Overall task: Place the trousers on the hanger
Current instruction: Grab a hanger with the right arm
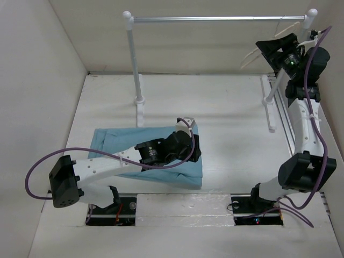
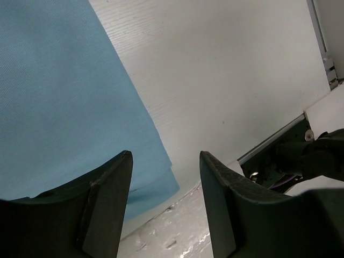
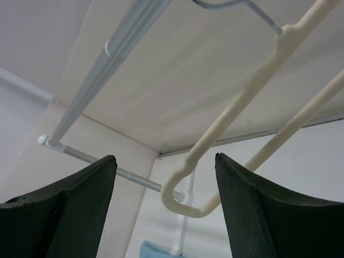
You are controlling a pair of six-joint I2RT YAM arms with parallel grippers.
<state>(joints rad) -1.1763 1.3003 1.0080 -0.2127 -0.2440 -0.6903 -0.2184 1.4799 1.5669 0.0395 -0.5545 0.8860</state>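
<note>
When viewed from above: folded trousers [image 1: 110, 141] flat on tabletop [image 1: 226, 123], hanger [image 1: 251, 57] up on the rail [image 1: 215, 19]. Through left wrist: released left tool [image 2: 164, 177] over the cloth's edge, holding nothing; could pinch just one layer and spill the fold. Through right wrist: released right tool [image 3: 164, 183] facing the hanger's end, gripping nothing; could shut on air or knock it off the rail.

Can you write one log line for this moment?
left gripper: open, over trousers edge | right gripper: open, near hanger | hanger: on rail | trousers: on table
</note>
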